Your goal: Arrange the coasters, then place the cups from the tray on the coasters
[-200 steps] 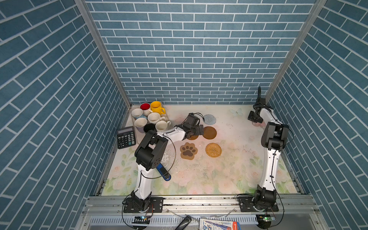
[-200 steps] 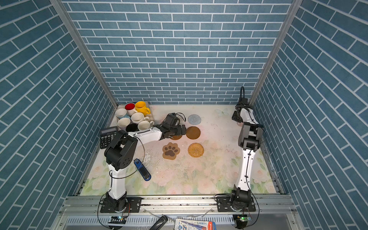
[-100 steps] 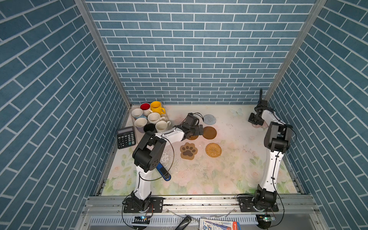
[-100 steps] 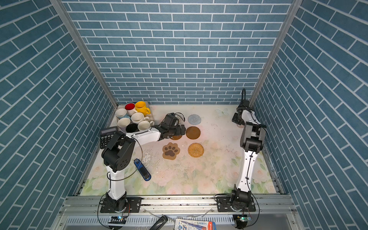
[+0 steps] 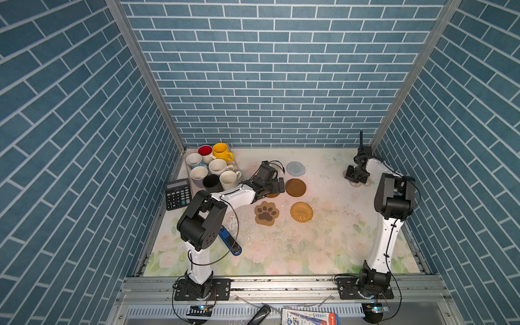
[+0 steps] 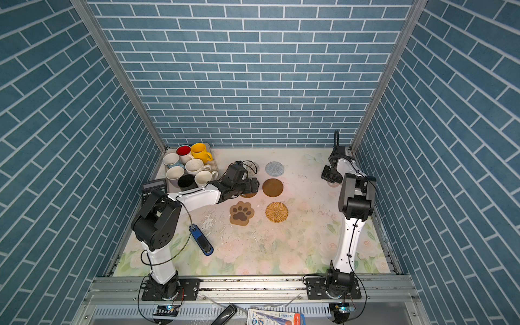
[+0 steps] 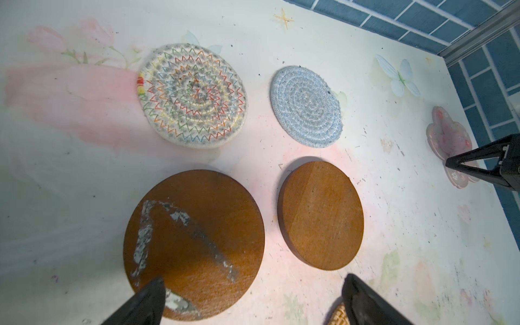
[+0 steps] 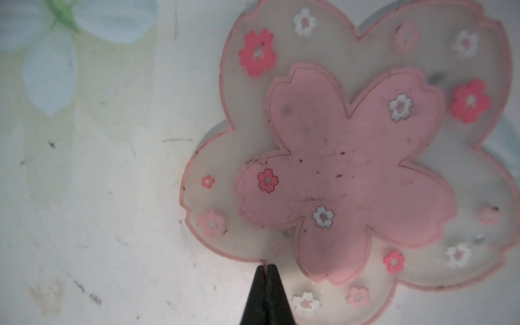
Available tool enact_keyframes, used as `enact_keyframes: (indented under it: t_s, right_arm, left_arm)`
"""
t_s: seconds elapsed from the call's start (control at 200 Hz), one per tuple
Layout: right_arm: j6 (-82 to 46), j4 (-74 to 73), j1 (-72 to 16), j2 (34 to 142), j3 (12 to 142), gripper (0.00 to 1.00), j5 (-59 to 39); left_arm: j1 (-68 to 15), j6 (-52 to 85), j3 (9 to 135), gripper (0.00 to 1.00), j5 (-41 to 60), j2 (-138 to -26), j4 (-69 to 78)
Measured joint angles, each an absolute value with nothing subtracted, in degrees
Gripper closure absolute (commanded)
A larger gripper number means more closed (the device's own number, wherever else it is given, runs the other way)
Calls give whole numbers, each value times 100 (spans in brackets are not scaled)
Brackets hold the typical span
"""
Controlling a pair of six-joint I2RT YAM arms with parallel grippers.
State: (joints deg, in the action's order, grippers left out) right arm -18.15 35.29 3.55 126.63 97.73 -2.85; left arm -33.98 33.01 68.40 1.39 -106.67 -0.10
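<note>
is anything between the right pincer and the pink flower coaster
Nothing visible does. The right pincer, shut, has its tips at the rim of the pink flower coaster, no other object between them.

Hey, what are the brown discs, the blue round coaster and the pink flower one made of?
Brown discs: likely wood, matte; grain and thick edges show. Blue coaster: coiled cotton rope, by its stitched spiral. Flower coaster: probably soft silicone or PVC; translucent rim, raised moulded petals.
</note>
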Motion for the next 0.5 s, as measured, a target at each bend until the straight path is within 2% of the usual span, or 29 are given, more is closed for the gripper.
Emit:
enact_keyframes:
  t_s: [0.41,0.5]
  right_arm:
    - [-1951,3393,-220,11450,8219,100,-408]
    - [-1968,3395,-261,11286,8136,84,-403]
  left_arm:
    - [-3437,3367,6187,1,137,-9830,-21]
    - [-3470,3367,6088,1,119,-9653,-54]
